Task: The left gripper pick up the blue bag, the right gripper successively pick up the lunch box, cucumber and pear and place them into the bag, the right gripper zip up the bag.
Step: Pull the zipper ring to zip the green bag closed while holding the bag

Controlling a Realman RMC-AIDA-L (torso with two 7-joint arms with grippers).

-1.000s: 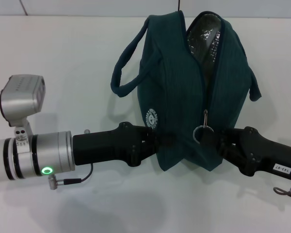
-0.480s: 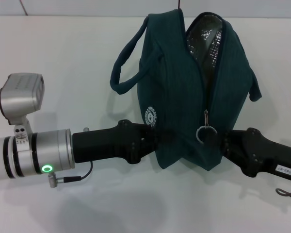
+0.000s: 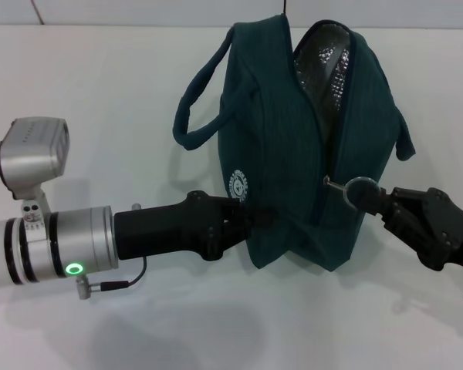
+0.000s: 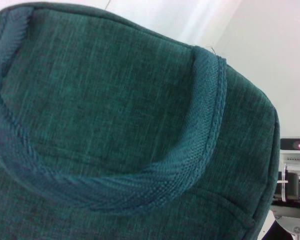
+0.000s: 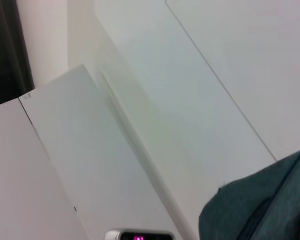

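The white bench fills the head view, and the blue bag stands upright at upper centre, held off the surface. Its zipper is undone along the upper part, silver lining showing near the top; one loop handle hangs to the frame's left, the other shows at the right. The left end effector comes in from the lower left and is clamped on the bag's lower left side, just below the round white logo. The right end effector reaches in from the lower right, its tips pinched on the ring zipper pull, drawn out level to the right of the zipper line. In the left wrist view the bag's fabric fills nearly the whole frame
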